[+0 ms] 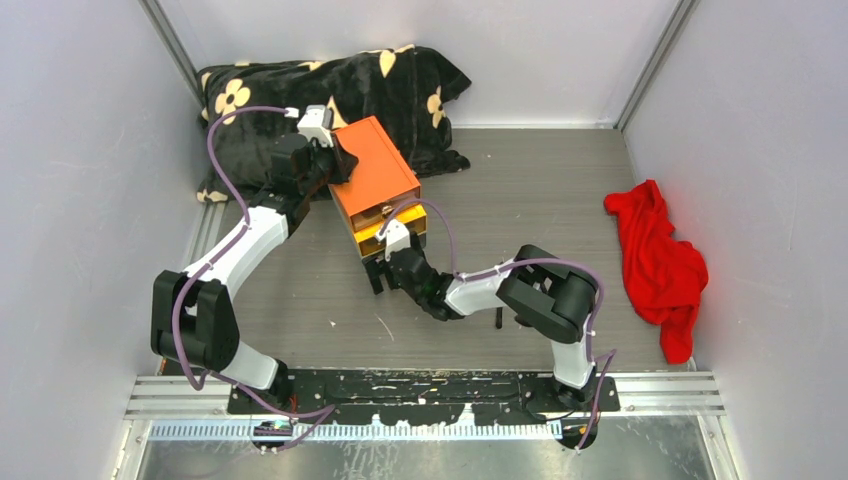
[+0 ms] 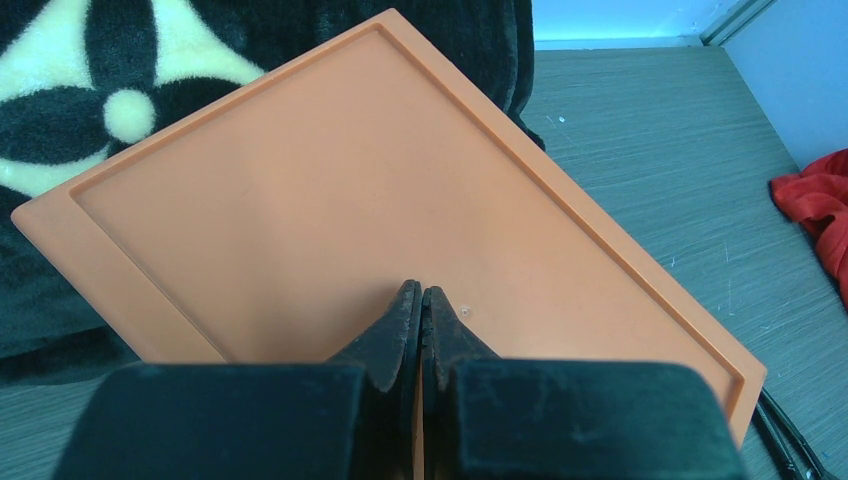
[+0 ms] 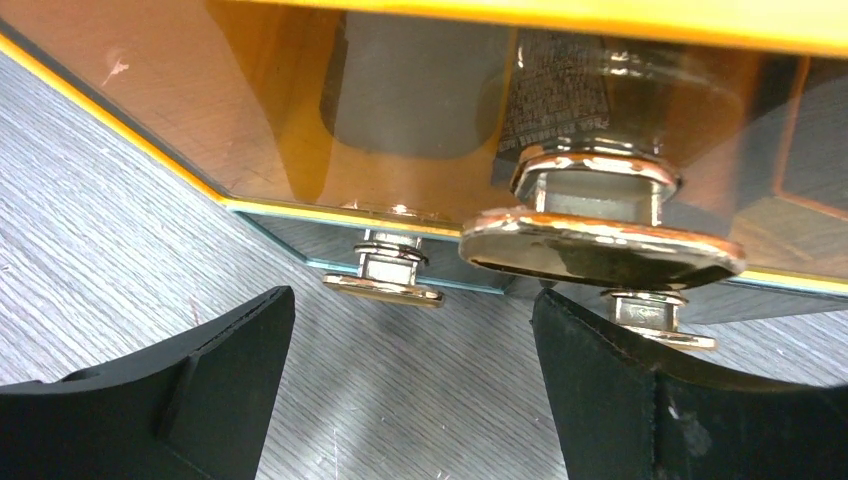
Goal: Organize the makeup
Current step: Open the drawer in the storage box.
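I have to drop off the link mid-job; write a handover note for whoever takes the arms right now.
Left gripper: shut, tips on the orange box top.
Right gripper: open, facing the gold knob of a partly pulled-out drawer, not gripping.
Makeup: dark shapes show through the drawer wall; slim black items lie on the table beside the box.
Done: drawer opened.
To do, likely: stow those, close the drawer.

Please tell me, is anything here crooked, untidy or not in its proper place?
Yes. The orange-topped box stands turned diagonally, not square, and one clear drawer sticks out further than those below it. The red cloth lies crumpled at the right side.
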